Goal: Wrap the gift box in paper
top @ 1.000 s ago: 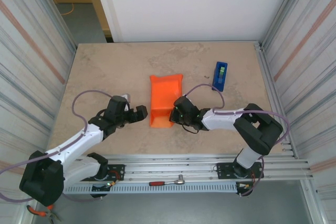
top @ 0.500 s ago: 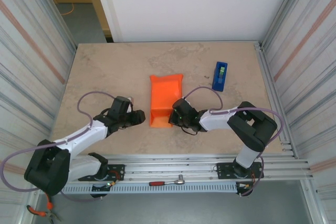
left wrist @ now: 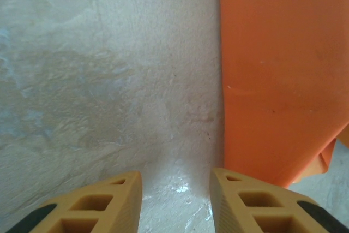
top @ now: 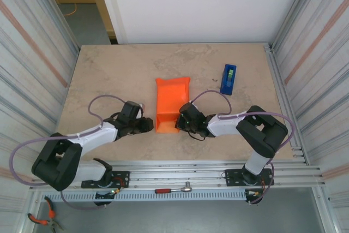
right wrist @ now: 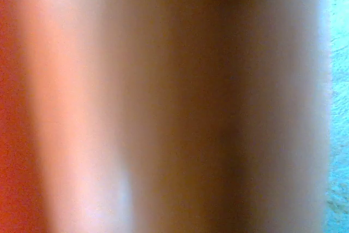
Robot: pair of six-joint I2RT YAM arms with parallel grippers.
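The paper [top: 172,101] lies at the middle of the bench [top: 109,75], wrapped over the top and long sides of the box, and its near end is still open, with the bottom flap lying out low. The left pincer [top: 147,125] sits low over the bench just beside the paper's near left edge. In the left wrist view the left pincer [left wrist: 175,200] stands narrowly parted, with bare bench [left wrist: 98,53] between its fingers [left wrist: 98,203] and nothing held; the paper [left wrist: 278,69] lies along the outer side of the right-hand finger. The right pincer [top: 181,118] is closed and pressed against the paper's near right flap; whether it pinches the sheet cannot be told. The right wrist view is blurred orange-brown. A blue tape dispenser [top: 229,79] stands well apart at the far right.
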